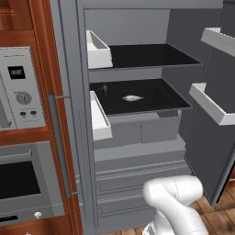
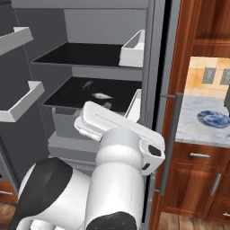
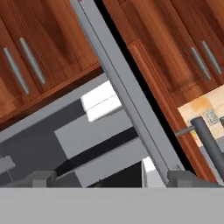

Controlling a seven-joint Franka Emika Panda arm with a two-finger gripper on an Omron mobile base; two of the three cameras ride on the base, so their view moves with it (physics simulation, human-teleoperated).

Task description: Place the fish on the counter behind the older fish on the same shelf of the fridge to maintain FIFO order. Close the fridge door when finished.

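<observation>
Pincer released, holds nothing, aimed at fridge top edge. Dark fish already on shelf below pincer, behind older fish. Judged step: close door; push flat and steady, keeping clear of bins. Counter w/ blue plate off to pincer's right.

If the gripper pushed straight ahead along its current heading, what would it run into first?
Most likely the fridge: the gripper, fingers open and empty, looks up along the grey door edge into the upper interior. Depth is unclear, so door edge or inner wall could come first.
</observation>
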